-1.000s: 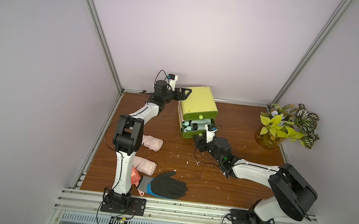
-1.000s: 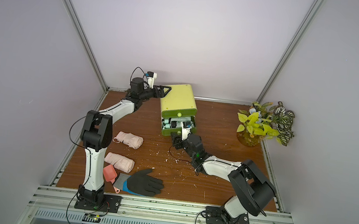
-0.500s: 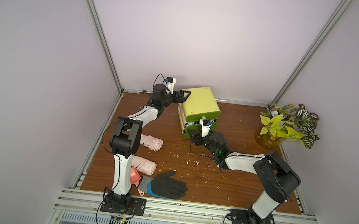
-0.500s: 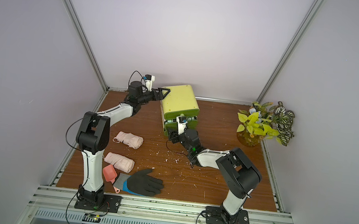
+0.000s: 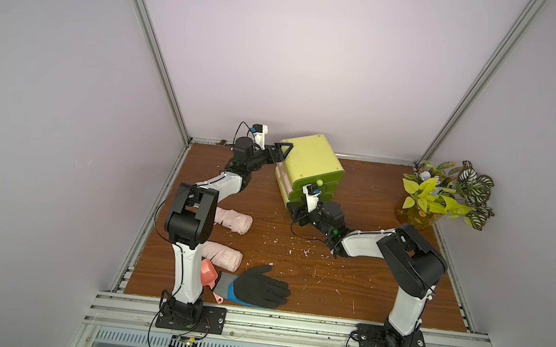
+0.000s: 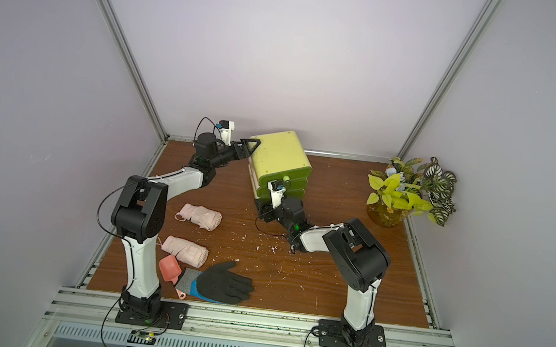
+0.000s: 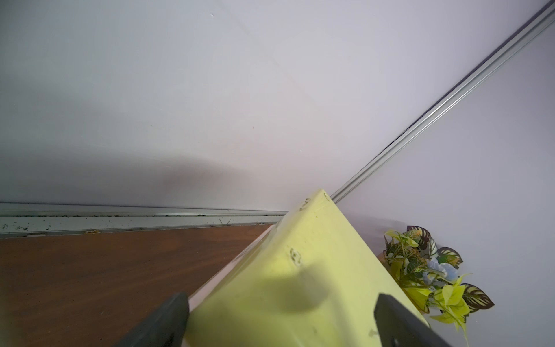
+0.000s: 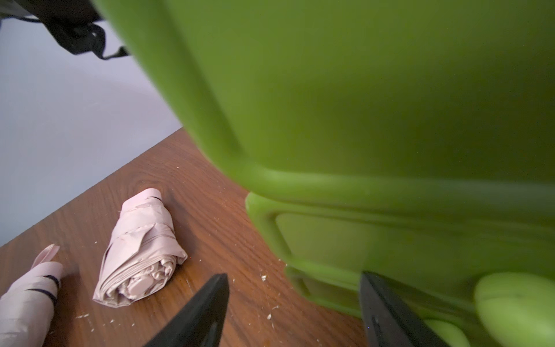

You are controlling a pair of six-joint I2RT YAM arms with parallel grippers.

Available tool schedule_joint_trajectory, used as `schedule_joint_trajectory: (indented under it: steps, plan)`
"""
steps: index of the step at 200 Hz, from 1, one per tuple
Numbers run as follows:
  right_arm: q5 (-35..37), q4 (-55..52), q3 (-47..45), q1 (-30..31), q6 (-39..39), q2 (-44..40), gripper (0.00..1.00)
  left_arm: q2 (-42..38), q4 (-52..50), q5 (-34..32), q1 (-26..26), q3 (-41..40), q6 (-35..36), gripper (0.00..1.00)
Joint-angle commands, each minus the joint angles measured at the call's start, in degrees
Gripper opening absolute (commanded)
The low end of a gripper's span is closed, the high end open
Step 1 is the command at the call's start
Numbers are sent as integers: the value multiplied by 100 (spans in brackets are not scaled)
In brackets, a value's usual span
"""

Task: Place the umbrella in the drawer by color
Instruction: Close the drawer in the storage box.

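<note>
Two folded pink umbrellas [image 5: 232, 220] [image 5: 222, 254] lie on the counter [image 5: 327, 287], well apart from either claw. The left claw [image 5: 283, 149] is spread wide and straddles the green drawer cabinet's [image 5: 310, 160] top rear corner, seemingly bracing it. The right claw [image 8: 294, 274], jaws apart and empty, sits against a lower drawer front, beside its knob [image 8: 516, 306]. The drawers look shut, so the next move is probably to pull one out and then fetch an umbrella.

1. A brown wood-grain surface [image 5: 363, 287] is speckled mid-way with white crumbs [image 5: 305, 252].
2. A lime-green plastic drawer cabinet [image 5: 310, 160] stands towards the back.
3. On the left lie a rolled pale pink fabric umbrella [image 5: 234, 220] and, nearer the front, a second pink umbrella [image 5: 224, 256].
4. At the front, a black-and-blue work glove [image 5: 261, 290] touches a salmon plastic scoop [image 5: 209, 275].
5. A leafy potted plant [image 5: 445, 197] stands back right.
</note>
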Motion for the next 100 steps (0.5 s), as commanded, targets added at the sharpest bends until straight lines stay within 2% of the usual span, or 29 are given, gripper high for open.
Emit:
schedule_joint_trajectory:
  steps: [1,39,74,100]
  plan:
    - [-9,861,260,-103,243,-41,76,-395,125,1064,-480,-159,-359,99]
    - [-47,673,-578,-98,650,-862,79,-563,-1055,587,-302,113,384,100]
    - [160,13,-1412,-124,753,-1735,80,-694,-1081,323,-38,-120,336,99]
    - [389,-56,-1823,-163,779,-2009,80,-984,-1346,104,-33,-376,752,99]
